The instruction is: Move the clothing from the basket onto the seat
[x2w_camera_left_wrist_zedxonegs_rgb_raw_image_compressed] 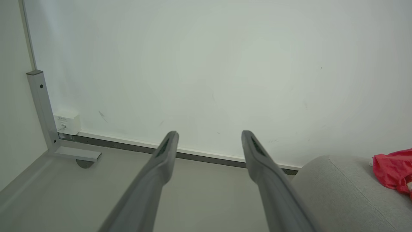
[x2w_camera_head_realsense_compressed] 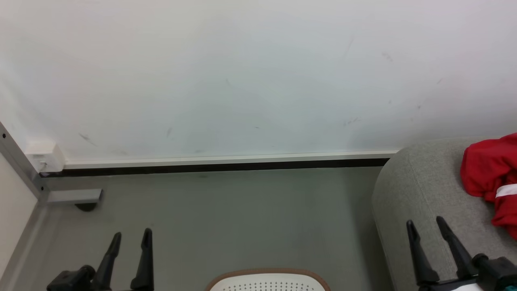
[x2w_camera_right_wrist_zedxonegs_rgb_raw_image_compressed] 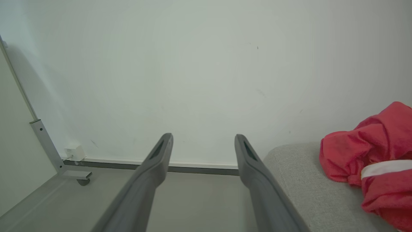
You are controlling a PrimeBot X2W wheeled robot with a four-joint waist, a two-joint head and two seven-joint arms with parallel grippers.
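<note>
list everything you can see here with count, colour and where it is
soft red fabric clothing with a white band: one heap, red, on the seat
light grey woven upholstered seat: one, grey, right edge
rounded white plastic basket with tan rim: one, white, bottom centre, inside hidden
small white box: one, white, low on wall, left
grey metal post with foot: one, grey, left corner
left arm's fingers: two, dark, lower left, apart, empty
right arm's fingers: two, dark, lower right, apart, empty
</note>
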